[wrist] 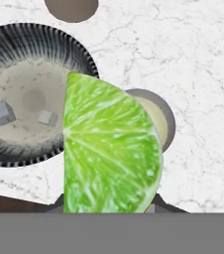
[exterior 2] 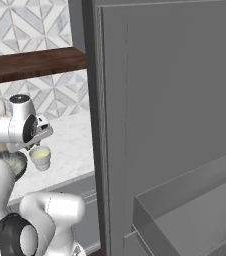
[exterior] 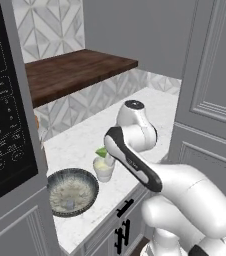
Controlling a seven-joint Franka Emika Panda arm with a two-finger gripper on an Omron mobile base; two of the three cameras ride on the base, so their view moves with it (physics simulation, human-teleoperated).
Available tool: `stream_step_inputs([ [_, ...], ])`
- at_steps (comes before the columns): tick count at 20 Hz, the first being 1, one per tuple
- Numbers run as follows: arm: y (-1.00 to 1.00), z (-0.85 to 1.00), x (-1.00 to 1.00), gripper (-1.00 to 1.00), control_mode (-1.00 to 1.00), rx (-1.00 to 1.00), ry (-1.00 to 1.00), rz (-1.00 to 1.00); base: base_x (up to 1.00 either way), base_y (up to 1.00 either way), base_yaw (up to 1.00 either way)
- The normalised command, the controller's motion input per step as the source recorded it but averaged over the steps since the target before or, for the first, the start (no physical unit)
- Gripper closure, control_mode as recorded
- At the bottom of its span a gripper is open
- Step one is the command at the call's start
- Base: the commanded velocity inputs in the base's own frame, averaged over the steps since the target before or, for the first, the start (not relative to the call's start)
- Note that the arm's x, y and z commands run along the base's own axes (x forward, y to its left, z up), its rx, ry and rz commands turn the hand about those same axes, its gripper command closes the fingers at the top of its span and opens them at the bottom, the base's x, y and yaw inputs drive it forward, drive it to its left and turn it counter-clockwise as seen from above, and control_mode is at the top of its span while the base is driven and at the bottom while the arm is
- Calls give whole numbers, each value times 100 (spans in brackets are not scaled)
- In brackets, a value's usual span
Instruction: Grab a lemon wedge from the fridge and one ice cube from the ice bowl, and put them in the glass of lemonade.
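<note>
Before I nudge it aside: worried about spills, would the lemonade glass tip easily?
Probably yes. The glass is small, tapered toward its base and looks light. It stands free on smooth marble, so it may slide first. It holds liquid, so spilling seems likely.

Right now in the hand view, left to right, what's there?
Wide dark ribbed ice bowl holding two pale grey ice cubes → bright green lemon wedge held in the hand → small whitish glass of lemonade, partly behind the wedge → bare white marble counter.
</note>
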Motion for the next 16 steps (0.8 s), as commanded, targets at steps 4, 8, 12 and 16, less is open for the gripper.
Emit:
stream_step_inputs([
  [4, 41, -16, 30, 100, -100, -11, 3, 0, 0, 0, 0],
  [8, 11, -4, 42, 100, -100, -8, 0, 0, 0, 0, 0],
  [12, 8, 0, 24, 100, -100, -5, 1, 0, 0, 0, 0],
  [16, 9, -3, 7, 100, -100, -4, 0, 0, 0, 0, 0],
])
